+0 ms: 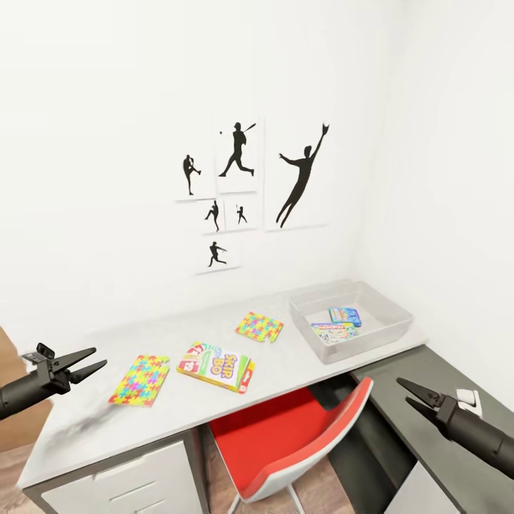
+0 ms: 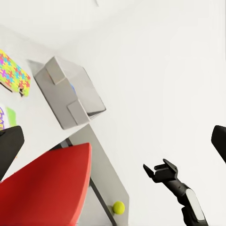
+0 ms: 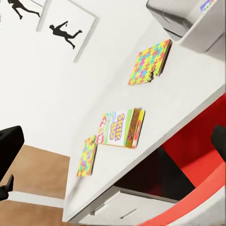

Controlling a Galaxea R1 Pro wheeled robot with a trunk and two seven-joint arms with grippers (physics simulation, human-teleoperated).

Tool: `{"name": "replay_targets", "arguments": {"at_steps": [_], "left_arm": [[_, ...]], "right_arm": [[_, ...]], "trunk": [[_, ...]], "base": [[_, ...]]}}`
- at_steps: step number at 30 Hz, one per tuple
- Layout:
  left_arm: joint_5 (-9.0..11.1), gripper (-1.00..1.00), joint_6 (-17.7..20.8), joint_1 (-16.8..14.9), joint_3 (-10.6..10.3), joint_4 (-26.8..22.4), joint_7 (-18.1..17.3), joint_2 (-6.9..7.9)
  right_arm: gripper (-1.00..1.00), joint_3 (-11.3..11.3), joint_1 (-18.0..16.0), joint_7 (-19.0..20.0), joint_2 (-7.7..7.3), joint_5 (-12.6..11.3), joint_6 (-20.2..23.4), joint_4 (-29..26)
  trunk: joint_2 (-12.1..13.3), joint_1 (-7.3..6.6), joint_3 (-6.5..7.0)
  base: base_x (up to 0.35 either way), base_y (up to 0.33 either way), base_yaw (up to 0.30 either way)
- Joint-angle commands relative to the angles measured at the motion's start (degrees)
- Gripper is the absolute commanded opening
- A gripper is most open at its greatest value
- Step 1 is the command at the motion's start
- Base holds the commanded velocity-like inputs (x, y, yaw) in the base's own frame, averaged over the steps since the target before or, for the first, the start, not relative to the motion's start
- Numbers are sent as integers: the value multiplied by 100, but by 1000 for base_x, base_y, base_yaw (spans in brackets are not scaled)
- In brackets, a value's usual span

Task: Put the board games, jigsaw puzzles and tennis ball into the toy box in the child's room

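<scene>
Both hands (image 1: 91, 362) (image 1: 412, 395) open, empty, apart.

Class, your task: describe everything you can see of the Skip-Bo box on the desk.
The Skip-Bo box is a flat cardboard-looking rectangle, white on top with colourful lettering, green and red patches and an orange-brown edge. It lies flat, closed and slightly skewed on the pale table, near its front edge above the red chair. One jigsaw puzzle lies to its left, another behind it to the right; neither touches it. Only the table touches it.
</scene>
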Motion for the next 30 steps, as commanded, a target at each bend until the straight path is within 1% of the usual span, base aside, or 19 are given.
{"name": "replay_targets", "arguments": {"at_steps": [1,11,14,24,30], "left_arm": [[-8,100,61,-4,2,-1,-25,0],[-10,100,61,-4,1,-1,-25,0],[-11,100,61,-4,5,-1,-25,0],[-31,100,88,-4,6,-29,-25,36],[-60,100,140,-10,-15,-42,-25,51]], "right_arm": [[100,-9,-6,42,0,37,28,-1],[100,-22,-6,29,2,36,28,-1],[100,-53,-6,26,2,36,28,-3],[100,-78,-6,17,4,36,28,2],[100,-74,-6,21,9,36,28,2]], "trunk": [[-10,0,-12],[-10,0,-12],[-10,0,-12],[-10,0,-12],[230,-132,96]], "base": [[-198,0,0],[-282,-39,0],[-163,-75,0],[-32,-15,0],[-3,-1,0]]}}
